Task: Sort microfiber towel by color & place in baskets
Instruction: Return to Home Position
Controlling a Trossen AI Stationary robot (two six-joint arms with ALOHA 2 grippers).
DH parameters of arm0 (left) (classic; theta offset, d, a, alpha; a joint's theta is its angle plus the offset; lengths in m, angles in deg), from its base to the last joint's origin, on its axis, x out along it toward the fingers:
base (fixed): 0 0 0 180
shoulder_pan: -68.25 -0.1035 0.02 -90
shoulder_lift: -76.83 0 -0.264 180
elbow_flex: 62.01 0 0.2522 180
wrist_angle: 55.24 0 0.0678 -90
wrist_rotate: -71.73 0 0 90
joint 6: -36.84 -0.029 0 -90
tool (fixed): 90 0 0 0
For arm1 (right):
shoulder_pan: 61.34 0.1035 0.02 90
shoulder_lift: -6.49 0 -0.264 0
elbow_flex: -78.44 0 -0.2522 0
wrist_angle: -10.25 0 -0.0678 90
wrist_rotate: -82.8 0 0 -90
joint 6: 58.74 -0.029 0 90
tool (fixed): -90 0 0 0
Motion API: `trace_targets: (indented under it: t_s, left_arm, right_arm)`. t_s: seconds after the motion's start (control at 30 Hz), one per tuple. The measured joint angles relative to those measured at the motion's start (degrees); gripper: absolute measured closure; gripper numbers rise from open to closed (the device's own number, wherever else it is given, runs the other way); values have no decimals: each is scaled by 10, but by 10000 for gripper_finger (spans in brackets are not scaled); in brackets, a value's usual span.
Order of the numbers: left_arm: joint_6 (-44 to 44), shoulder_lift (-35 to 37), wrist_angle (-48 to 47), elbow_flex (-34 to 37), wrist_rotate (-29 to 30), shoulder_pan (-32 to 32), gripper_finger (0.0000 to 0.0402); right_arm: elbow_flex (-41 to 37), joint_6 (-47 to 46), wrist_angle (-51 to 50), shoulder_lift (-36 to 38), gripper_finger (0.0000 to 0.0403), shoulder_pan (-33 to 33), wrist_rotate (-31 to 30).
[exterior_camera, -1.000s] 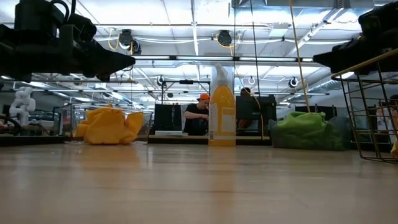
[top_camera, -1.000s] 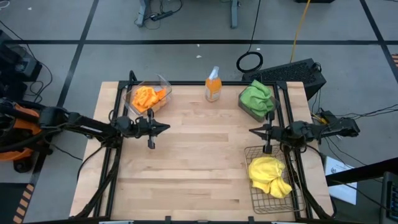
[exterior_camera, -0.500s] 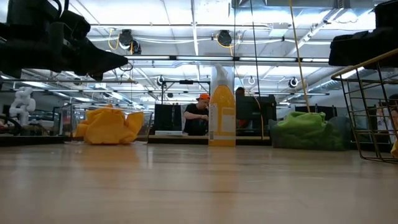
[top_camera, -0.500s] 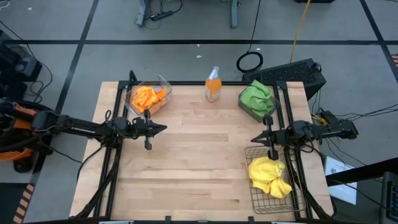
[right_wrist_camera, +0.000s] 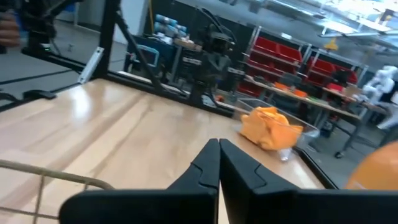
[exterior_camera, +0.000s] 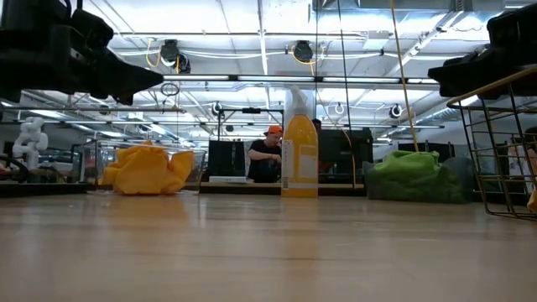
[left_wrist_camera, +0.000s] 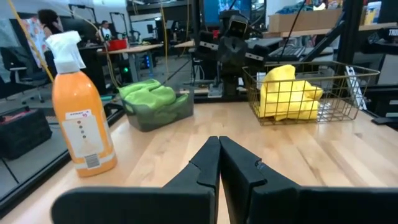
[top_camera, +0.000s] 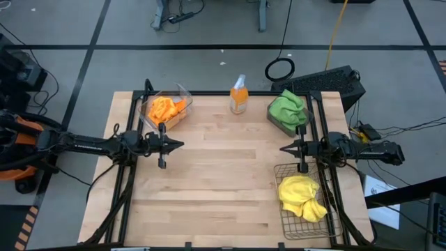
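I can read nothing here. The spray bottle [left_wrist_camera: 81, 99], ahead of the left gripper [left_wrist_camera: 219, 142] and off to its side, carries a white label [left_wrist_camera: 85, 135] whose small print I cannot make out.

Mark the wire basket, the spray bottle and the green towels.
wire basket [top_camera: 296, 227], high view, bare mesh of its floor.
spray bottle [top_camera: 239, 100], high view, orange body.
green towels [top_camera: 288, 108], high view, pile's middle.
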Motion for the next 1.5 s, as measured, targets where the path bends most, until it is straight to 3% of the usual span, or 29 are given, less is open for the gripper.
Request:
trace_targets:
  t_s: [0.17,0.53,0.8,0.9,1.3,1.5]
  left_arm:
    - [0,59,-57,0,10,0,386]
    - [-8,204,-204,0,16,0,386]
    - [16,291,-295,0,20,0,386]
    - [9,314,-309,0,-4,0,386]
    - [36,321,-318,0,-24,0,386]
    - [50,321,-318,0,-27,30,396]
  right_arm:
    - [0,-29,1,0,403,-3,-51]
    - [0,-10,3,0,403,-3,-56]
    - [0,-54,5,0,403,-3,-57]
    - [0,-56,5,0,403,-3,-57]
    - [0,-56,4,0,403,-3,-57]
    - [0,-56,4,0,403,-2,-56]
